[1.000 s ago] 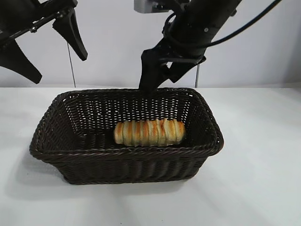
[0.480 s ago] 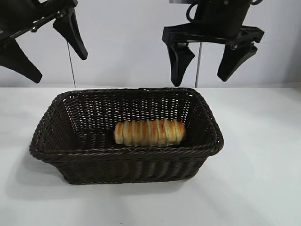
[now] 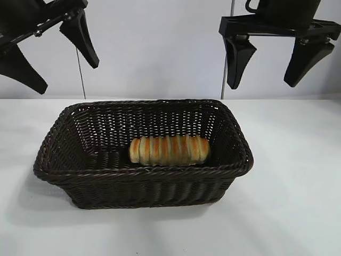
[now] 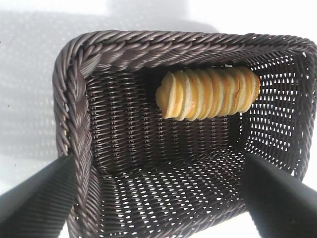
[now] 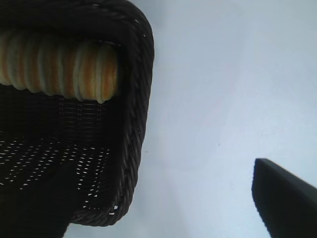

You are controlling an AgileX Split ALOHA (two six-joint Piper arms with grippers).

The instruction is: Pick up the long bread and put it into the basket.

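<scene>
Both arms cut off by ext view top edge. Long bread (image 5: 59,64) cropped at 9 o'clock edge, R wrist view. Basket (image 5: 138,99) partly out of shot there.

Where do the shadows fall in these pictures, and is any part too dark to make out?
Exterior view: the basket casts a soft shadow on the white table, mostly toward the picture's left. Left wrist view: evenly lit, the long bread is clear. Right wrist view: the basket's inside is murky, the weave is hard to read.

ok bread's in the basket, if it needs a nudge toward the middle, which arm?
Probably left. Left gripper, fingers open, hangs over the basket with the long bread framed between them. Right gripper, also open, is off past the basket's right end.
</scene>
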